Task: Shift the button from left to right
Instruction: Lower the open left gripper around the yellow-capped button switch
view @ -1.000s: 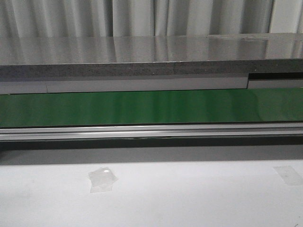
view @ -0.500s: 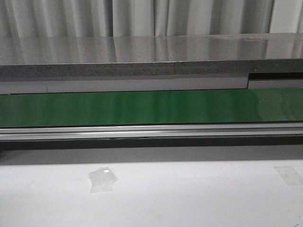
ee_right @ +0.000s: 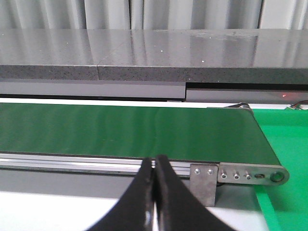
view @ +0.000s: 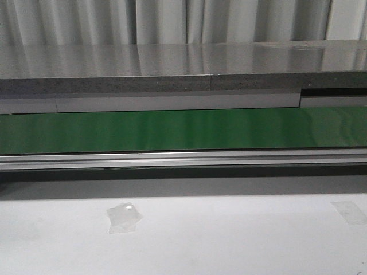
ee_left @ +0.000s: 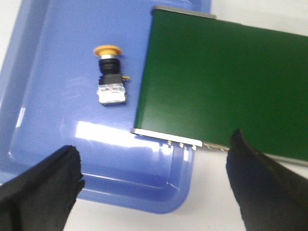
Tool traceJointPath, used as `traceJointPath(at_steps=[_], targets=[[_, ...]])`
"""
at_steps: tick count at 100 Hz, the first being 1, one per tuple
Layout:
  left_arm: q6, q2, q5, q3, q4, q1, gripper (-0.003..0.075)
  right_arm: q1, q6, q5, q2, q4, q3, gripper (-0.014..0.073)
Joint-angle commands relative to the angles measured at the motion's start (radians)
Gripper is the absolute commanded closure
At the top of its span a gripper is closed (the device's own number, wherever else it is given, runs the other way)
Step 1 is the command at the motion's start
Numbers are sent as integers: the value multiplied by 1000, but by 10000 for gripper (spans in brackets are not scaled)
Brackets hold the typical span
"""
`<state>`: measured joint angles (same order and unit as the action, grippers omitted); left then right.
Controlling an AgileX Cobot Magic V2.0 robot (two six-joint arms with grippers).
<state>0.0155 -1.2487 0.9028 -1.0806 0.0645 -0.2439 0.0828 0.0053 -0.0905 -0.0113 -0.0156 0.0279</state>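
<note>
Green belt: the conveyor belt spans the whole front view, glossy, with an aluminium rail along its near edge; in the left wrist view its end overlaps one edge of the tray
Grey ledge: a long speckled shelf runs behind the belt, pleated curtains above it
White table: bare tabletop in front of the rail; two patches of clear tape stuck on it
Blue tray: a shallow plastic tray; its raised rim encloses the button
Left gripper: black fingers wide apart, above the tray's near rim, holding nothing
Right gripper: fingers pressed together, empty, facing the belt
Button: lies on its side on the tray, yellow-orange cap pointing away from the fingers; just beside the belt end, not touching
Change: front view looks the same as a second ago
</note>
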Motion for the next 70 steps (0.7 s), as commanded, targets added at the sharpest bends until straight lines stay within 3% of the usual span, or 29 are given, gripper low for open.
traceJointPath(at_steps=[1,36,70], targets=[[12,-44,-64,-68,33,-41,139,-8,-5,81,-18,10,-16,661],[12,-345,-138,-212,36,-68,139,-8,-5,81,-18,10,-16,661],[-15,-580,-119,-380,58,-68,146,-8,-5,81,-18,10,-16,661]])
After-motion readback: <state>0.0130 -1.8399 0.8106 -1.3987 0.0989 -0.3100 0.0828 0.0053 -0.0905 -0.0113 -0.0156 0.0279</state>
